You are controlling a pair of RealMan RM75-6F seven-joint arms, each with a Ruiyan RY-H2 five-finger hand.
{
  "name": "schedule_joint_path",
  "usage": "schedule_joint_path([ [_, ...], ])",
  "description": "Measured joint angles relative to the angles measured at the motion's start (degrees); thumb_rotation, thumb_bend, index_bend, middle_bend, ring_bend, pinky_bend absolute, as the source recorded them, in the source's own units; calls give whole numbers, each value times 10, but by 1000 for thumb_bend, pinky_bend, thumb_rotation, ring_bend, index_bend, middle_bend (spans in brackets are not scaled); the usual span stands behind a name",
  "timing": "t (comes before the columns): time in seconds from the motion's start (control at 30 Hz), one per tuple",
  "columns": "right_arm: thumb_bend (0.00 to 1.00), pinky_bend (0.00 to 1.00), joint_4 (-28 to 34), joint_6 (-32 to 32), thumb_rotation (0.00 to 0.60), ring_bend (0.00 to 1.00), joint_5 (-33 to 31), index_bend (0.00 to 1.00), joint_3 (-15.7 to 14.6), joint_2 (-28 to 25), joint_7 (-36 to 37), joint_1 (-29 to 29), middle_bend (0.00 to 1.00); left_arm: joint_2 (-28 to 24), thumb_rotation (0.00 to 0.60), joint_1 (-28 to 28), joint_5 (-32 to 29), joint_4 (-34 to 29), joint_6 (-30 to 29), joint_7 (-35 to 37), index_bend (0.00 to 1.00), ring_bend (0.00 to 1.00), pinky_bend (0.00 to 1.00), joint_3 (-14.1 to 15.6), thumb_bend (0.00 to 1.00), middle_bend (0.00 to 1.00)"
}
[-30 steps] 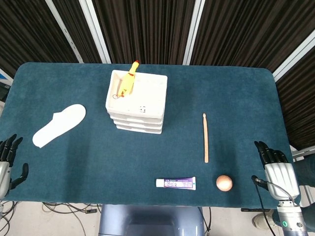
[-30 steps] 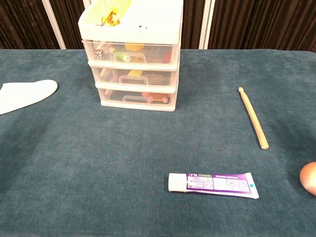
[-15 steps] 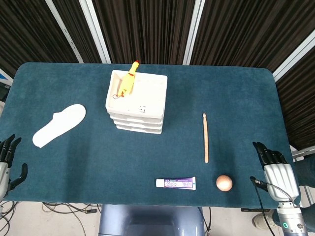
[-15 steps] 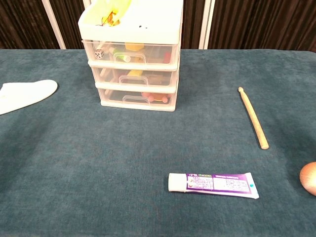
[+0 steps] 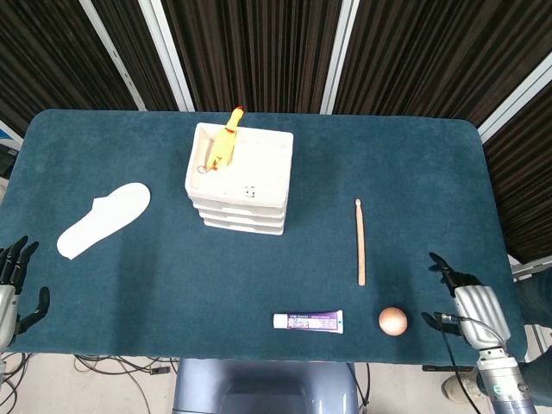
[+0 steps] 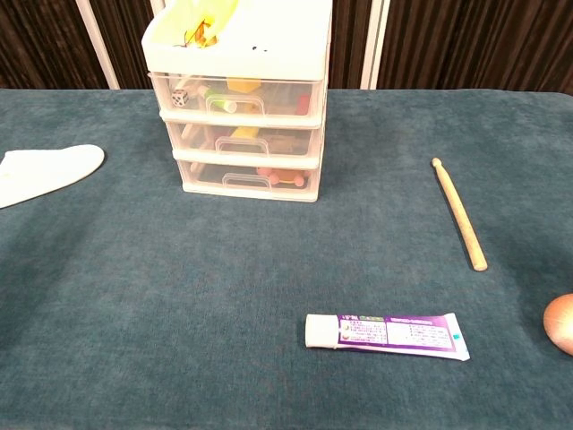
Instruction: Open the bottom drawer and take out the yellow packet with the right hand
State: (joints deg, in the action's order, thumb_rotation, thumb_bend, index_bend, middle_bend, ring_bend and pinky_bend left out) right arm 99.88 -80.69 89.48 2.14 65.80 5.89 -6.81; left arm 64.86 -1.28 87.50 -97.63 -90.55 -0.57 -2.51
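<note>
A white three-drawer cabinet (image 5: 239,179) (image 6: 242,98) stands left of the table's middle, all drawers closed. Its bottom drawer (image 6: 246,176) has a clear front and handle; pink and reddish items show through, and no yellow packet is plainly visible in it. A yellow rubber chicken (image 5: 225,143) lies on the cabinet's top. My right hand (image 5: 467,297) hovers at the table's near right edge with its fingers apart, holding nothing. My left hand (image 5: 12,285) is at the near left edge, fingers spread and empty. Neither hand shows in the chest view.
A wooden drumstick (image 5: 360,241) (image 6: 459,225) lies right of the cabinet. A purple-and-white tube (image 5: 308,321) (image 6: 387,335) and an orange-brown ball (image 5: 392,320) (image 6: 560,322) sit near the front edge. A white insole (image 5: 103,219) (image 6: 45,172) lies at the left.
My right hand has shifted a little left and inward over the table's edge, towards the ball. The left hand has barely moved.
</note>
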Motion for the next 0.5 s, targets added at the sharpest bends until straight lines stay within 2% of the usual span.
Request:
schedule_joint_path([
  [0.13,285,482,1,30,600,459,14,130,-10,3,168,-17,388,0,600,-1,-2,-2,3,6,23,0,0,0,511,0],
  [0.27,298,656,-5,63,600,507,24,127,-15,17,279,-38,433,-2,600,-1,-4,-2,3,12,23,0,0,-2,511,0],
  [0.37,312,754,-8,93,600,534,22,100,-13,37,300,-58,468,-3,600,-2,-9,-3,7,19,23,0,0,-3,511,0],
  [0.5,330,808,-8,151,600,579,-2,66,-1,81,253,-95,526,-5,600,-2,-7,-3,9,25,23,0,0,-2,511,0],
])
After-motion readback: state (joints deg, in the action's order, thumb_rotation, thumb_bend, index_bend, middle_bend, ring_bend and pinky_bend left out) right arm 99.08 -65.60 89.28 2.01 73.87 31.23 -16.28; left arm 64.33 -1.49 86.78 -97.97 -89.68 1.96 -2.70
